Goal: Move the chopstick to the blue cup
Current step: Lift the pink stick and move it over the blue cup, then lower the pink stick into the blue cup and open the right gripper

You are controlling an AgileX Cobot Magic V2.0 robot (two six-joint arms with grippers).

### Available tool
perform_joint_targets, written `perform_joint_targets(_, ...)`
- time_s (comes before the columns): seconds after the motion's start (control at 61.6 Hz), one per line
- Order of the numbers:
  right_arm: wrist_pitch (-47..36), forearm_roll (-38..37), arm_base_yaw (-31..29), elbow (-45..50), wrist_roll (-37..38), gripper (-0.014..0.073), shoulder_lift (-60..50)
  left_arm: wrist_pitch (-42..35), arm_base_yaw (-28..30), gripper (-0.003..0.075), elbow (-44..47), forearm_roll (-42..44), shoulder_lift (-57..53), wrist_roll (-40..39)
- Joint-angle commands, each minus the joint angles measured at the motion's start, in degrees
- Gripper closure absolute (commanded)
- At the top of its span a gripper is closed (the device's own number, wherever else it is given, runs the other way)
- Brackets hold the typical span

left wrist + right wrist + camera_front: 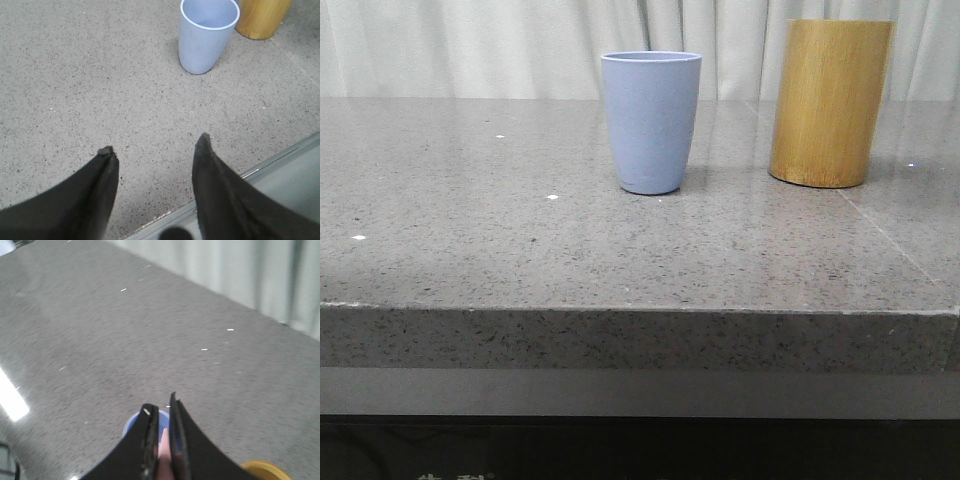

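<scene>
Right hand (161, 412): fingers clamped on the chopstick (163, 447), held above the blue cup (131, 424). Left hand (152, 145): fingers apart, holding nothing, high over the desk (75, 85), near side of the blue cup. Bamboo cylinder (830, 102): to the right of the blue cup.

Grey speckled stone table (520, 250), polished, w/ thick front edge and a faint seam running diagonally at the right. Two things stand on it, both upright, toward the back: blue cup (651, 122) approx. centre, bamboo cylinder (830, 103) to its right, well apart, not touching. Cup is open-topped and looks empty from the left wrist view. A few small bright white specks on the surface at left, poss. light glints; can't tell.
</scene>
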Motion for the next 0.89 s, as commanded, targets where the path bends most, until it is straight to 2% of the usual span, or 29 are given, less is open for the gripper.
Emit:
perform_joint_targets(0.0,-4.62,-1.70,4.30,-1.64,-0.74,0.0659,-0.26,-5.10,0.09,0.0372,-1.28,-0.85,-0.49,-0.63)
perform_joint_targets(0.195,-5.69,-6.40,10.67,-1.64,-0.74,0.0659,5.29,-5.23,0.09,0.0372,-1.28,-0.85,-0.49,-0.63)
perform_joint_targets(0.471,-7.34,-7.59,11.71,-1.64,-0.74,0.0643,11.08,-5.23,0.09,0.0372,-1.28,-0.85,-0.49,-0.63)
perform_joint_targets(0.584,-7.67,-7.82,11.71,-1.64,-0.74,0.0515,11.28,-5.23,0.09,0.0372,-1.28,-0.85,-0.49,-0.63)
perform_joint_targets(0.665,-7.62,-7.96,11.71,-1.64,-0.74,0.0381,10.92,-5.23,0.09,0.0372,-1.28,-0.85,-0.49,-0.63)
perform_joint_targets(0.747,-7.62,-8.71,11.71,-1.90,-0.68,0.0297,10.13,-5.23,0.09,0.0372,-1.28,-0.85,-0.49,-0.63)
perform_joint_targets(0.876,-6.70,-12.65,11.71,-1.90,1.68,0.0282,7.24,-5.23,0.09,0.0372,-1.28,-0.85,-0.49,-0.63)
